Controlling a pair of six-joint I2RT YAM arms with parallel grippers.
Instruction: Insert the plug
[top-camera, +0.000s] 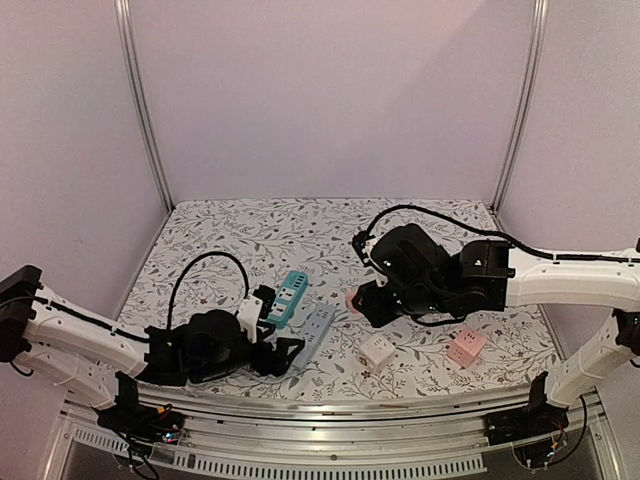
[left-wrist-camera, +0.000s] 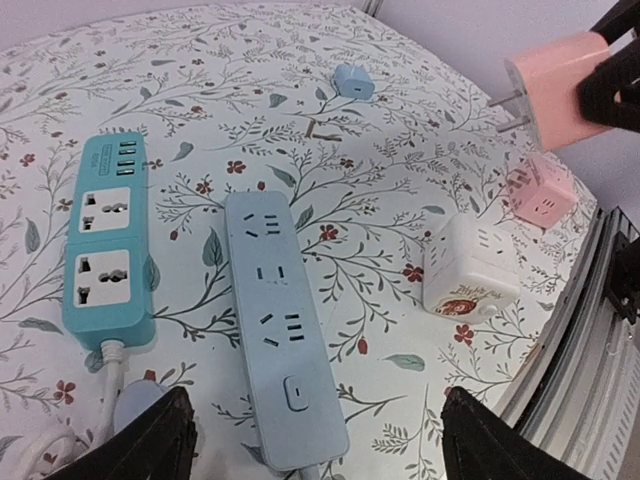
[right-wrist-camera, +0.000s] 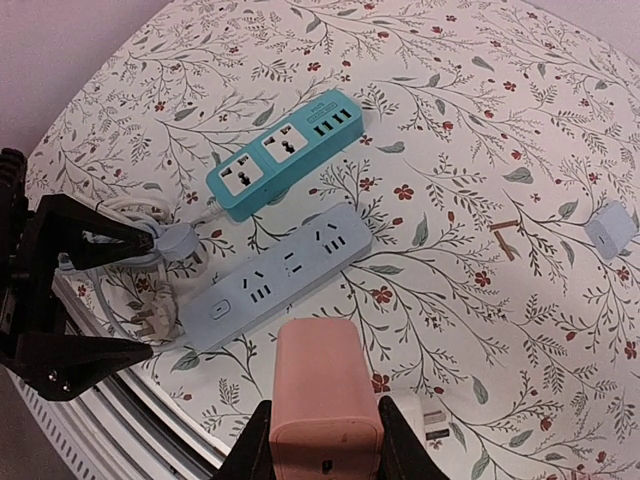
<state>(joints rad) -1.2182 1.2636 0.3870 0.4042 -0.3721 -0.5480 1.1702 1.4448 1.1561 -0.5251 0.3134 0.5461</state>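
My right gripper (top-camera: 362, 300) is shut on a pink plug adapter (top-camera: 352, 298), held in the air above the table. In the right wrist view the pink plug (right-wrist-camera: 325, 395) sits between my fingers (right-wrist-camera: 250, 445). In the left wrist view its two metal prongs point left from the pink body (left-wrist-camera: 555, 90). A light blue power strip (top-camera: 316, 333) lies flat on the floral table, also in the left wrist view (left-wrist-camera: 275, 320) and the right wrist view (right-wrist-camera: 285, 275). My left gripper (top-camera: 280, 328) is wide open and empty, with the strip's switch end between its fingertips (left-wrist-camera: 150, 440).
A teal power strip (top-camera: 290, 297) lies left of the blue one, with its coiled cable (right-wrist-camera: 150, 260) near my left gripper. A white cube socket (top-camera: 377, 349) and a pink cube socket (top-camera: 466, 347) stand near the front edge. A small blue adapter (left-wrist-camera: 353, 82) lies farther back.
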